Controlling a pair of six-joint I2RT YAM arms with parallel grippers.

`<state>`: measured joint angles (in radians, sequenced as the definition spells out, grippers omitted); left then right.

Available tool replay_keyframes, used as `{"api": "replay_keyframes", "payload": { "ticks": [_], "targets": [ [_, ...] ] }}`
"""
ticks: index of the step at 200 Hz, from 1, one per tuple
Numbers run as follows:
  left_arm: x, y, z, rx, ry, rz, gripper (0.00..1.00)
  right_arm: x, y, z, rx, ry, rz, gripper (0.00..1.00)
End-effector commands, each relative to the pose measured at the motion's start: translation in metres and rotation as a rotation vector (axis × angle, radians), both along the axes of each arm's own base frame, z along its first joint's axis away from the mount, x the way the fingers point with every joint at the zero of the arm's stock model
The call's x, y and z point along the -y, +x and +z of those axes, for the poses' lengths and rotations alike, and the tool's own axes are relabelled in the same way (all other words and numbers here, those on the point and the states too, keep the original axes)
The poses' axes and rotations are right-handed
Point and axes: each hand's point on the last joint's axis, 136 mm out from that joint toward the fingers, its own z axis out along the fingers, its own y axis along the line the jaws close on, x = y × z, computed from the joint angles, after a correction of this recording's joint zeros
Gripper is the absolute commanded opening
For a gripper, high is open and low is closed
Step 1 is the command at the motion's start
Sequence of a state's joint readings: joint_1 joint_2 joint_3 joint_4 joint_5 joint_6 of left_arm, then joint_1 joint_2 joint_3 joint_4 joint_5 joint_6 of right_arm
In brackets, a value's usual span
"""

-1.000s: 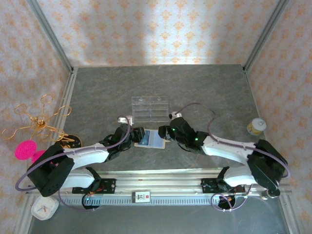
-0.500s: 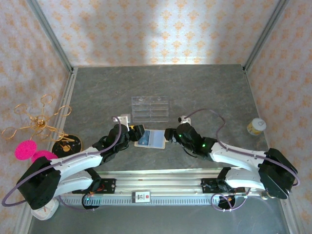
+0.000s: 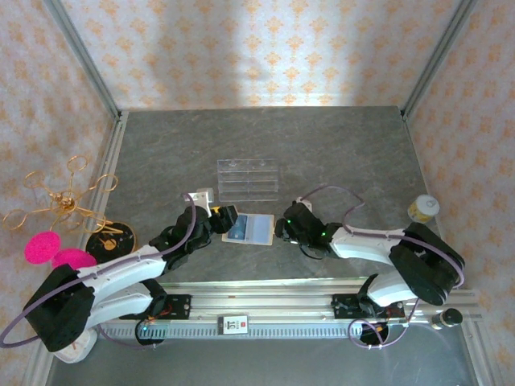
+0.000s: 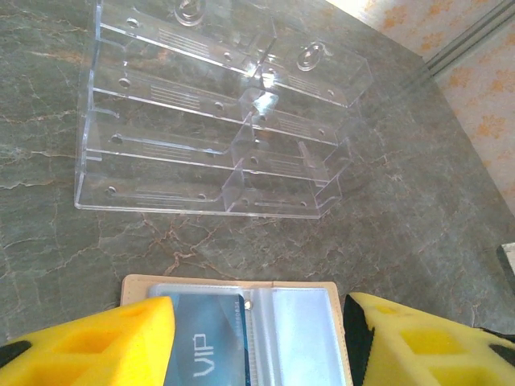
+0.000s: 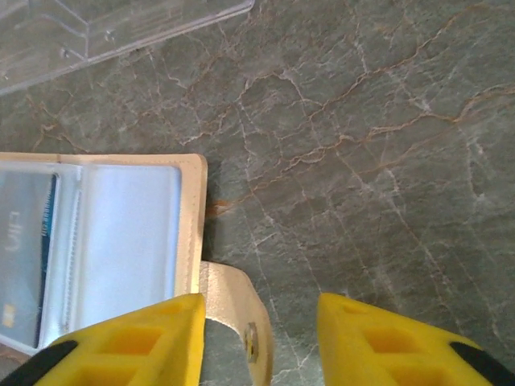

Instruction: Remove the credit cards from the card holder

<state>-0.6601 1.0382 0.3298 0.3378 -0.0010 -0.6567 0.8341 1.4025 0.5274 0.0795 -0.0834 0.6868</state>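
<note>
Now, on the desk (image 3: pixel 346 153) near the clear tray (image 3: pixel 248 178), the card holder (image 3: pixel 249 228) lies unfolded, 1 blue credit card (image 4: pixel 205 338) pocketed. Left gripper (image 4: pixel 257 320) straddles it, jaws apart, empty; right gripper (image 5: pixel 259 314), jaws parted, brackets the snap tab (image 5: pixel 237 318). Pinch that tab firmly before sliding the card.

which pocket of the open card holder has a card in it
The pocket away from the snap tab: a blue VIP card shows through it; the pocket beside the tab looks empty.

The white-and-black left arm (image 3: pixel 129 261) and right arm (image 3: pixel 370 241) stretched inward, wrists low, tips nearly facing. The left gripper (image 4: pixel 257 338) held its yellow fingers (image 4: pixel 88 338) wide apart (the right gripper (image 5: pixel 257 338) narrower, yet parted).
</note>
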Motion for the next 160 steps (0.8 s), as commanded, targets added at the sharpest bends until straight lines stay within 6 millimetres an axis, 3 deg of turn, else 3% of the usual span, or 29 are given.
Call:
{"api": "replay_keyframes", "payload": {
  "ticks": [1, 27, 47, 84, 105, 133, 160],
  "targets": [
    [-0.004, -0.004, -0.005, -0.016, 0.007, 0.003, 0.59, -0.007, 0.006, 0.003, 0.013, 0.021, 0.001, 0.34],
    [-0.004, -0.004, -0.006, -0.017, 0.01, 0.001, 0.59, -0.002, 0.007, 0.004, 0.018, -0.018, 0.009, 0.11],
    [-0.001, -0.005, -0.007, -0.025, 0.008, -0.012, 0.59, 0.01, 0.004, 0.003, 0.019, -0.06, 0.012, 0.0],
    [0.008, -0.008, -0.008, -0.04, -0.006, -0.061, 0.55, 0.035, 0.007, 0.003, 0.016, -0.127, -0.002, 0.0],
    [0.01, -0.009, -0.011, -0.051, 0.001, -0.072, 0.53, 0.037, 0.012, 0.007, 0.028, -0.133, 0.009, 0.0],
    [0.018, -0.012, -0.015, -0.061, -0.001, -0.102, 0.46, 0.03, 0.015, 0.022, 0.058, -0.103, 0.03, 0.39],
    [0.027, -0.014, -0.023, -0.073, 0.047, -0.131, 0.35, 0.023, 0.015, 0.058, 0.139, -0.018, 0.054, 0.41]
  ]
}}
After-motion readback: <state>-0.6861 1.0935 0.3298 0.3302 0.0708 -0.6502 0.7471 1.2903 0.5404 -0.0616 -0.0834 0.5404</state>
